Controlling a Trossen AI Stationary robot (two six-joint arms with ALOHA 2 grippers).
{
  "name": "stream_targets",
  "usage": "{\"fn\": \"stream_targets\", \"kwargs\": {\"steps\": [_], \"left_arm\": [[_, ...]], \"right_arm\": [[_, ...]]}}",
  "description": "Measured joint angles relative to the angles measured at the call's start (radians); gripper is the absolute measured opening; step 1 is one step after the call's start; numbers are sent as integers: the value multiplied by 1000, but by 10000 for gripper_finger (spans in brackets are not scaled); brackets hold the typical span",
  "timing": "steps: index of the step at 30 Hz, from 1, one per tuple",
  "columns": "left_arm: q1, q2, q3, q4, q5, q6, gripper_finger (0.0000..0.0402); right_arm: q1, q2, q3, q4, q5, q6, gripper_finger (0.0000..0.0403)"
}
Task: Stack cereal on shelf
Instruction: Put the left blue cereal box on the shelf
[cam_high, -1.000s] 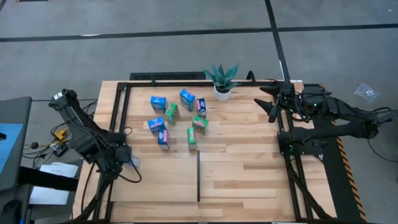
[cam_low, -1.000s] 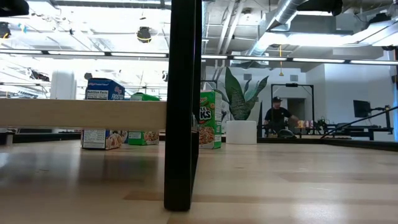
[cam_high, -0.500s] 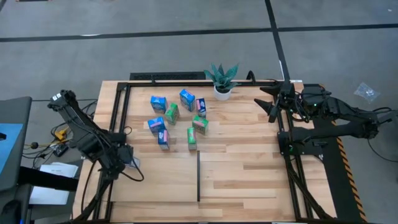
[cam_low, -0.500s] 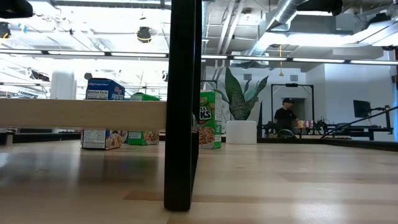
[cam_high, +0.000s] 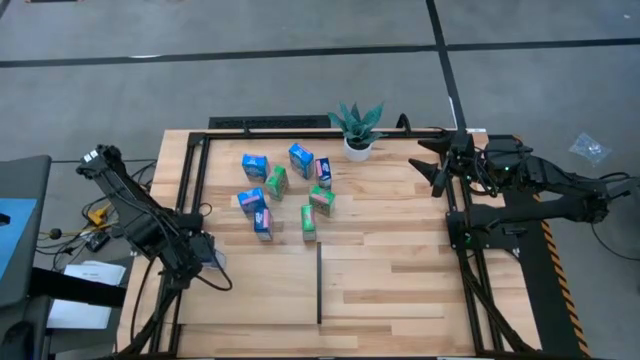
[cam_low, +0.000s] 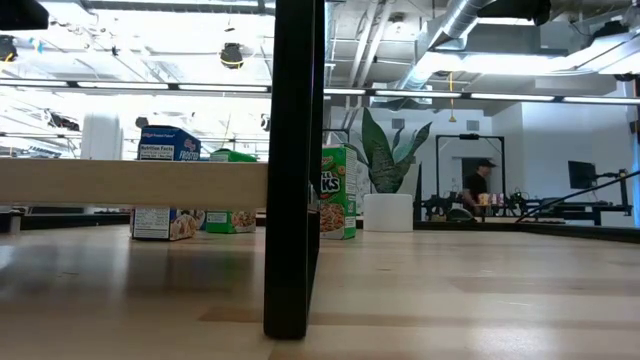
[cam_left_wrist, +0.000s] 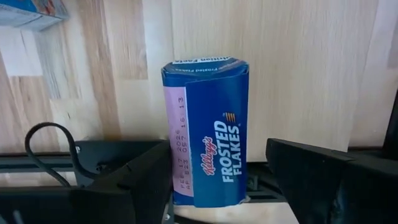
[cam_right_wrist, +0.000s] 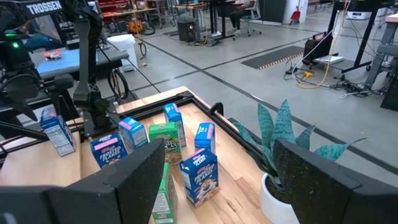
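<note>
Left gripper (cam_high: 205, 252) sits at the left rail of the light-wood plank bench (cam_high: 400, 260), and its wrist view shows a small blue cardboard Frosted Flakes box (cam_left_wrist: 206, 130) standing between the two dark fingers (cam_left_wrist: 134, 180). A gap shows only on the right side of the box, so the jaws look parted and not pressing it; whether any contact remains I cannot tell. The step in hand looks like letting go of this box at the bench's left edge, well apart from the cluster of blue and green cereal boxes (cam_high: 283, 190) near the potted green plant (cam_high: 358, 128). Next, the arm would need to back off without tipping the box, then go for another. Right gripper (cam_high: 440, 165) waits open at the right rail.
</note>
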Motion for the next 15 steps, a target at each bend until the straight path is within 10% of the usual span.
{"fn": "stream_targets", "kwargs": {"steps": [15], "left_arm": [[0,0,65,-52,-4,-73,248]], "right_arm": [[0,0,0,0,0,-2,322]]}}
